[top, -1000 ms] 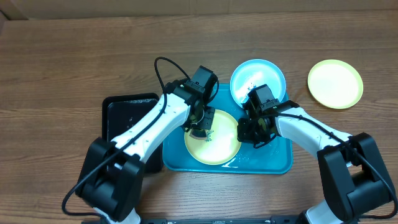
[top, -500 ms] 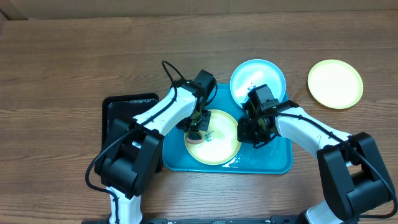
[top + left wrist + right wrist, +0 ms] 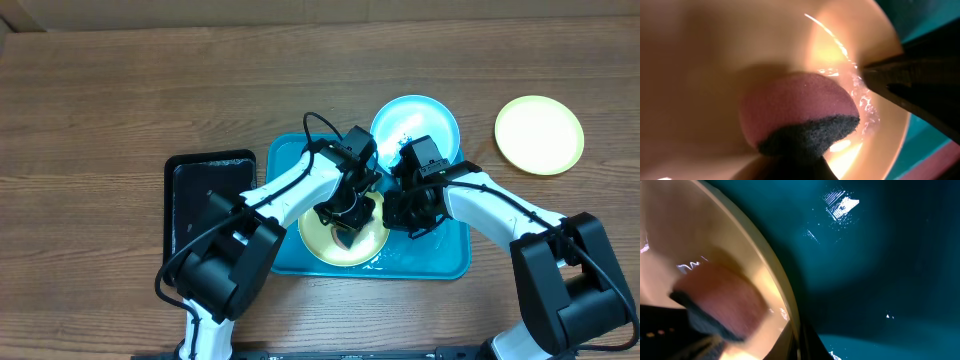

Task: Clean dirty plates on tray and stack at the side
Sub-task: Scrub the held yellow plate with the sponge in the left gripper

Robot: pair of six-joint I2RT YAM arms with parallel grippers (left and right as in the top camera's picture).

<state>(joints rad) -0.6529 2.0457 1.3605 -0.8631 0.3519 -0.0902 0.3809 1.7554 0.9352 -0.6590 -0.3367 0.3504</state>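
Observation:
A pale yellow-green plate (image 3: 322, 245) lies in the turquoise tray (image 3: 288, 160). My left gripper (image 3: 350, 214) is shut on a pink sponge with a dark scouring side (image 3: 800, 112) and presses it on the plate's wet right part (image 3: 700, 60). My right gripper (image 3: 405, 215) is shut on that plate's right rim (image 3: 800, 340), and the sponge shows in its view too (image 3: 725, 300). A light blue plate (image 3: 415, 125) with white glints rests at the tray's far right corner. A second yellow-green plate (image 3: 539, 134) lies on the table at the right.
A smaller black tray (image 3: 205, 195) stands left of the turquoise tray, under the left arm. The tray floor (image 3: 880, 255) right of the plate is wet. The wooden table (image 3: 120, 90) extends on all sides.
My left gripper has swept the sponge from the plate's left side across to its right side, close to the right gripper. The right arm and the plates have stayed put.

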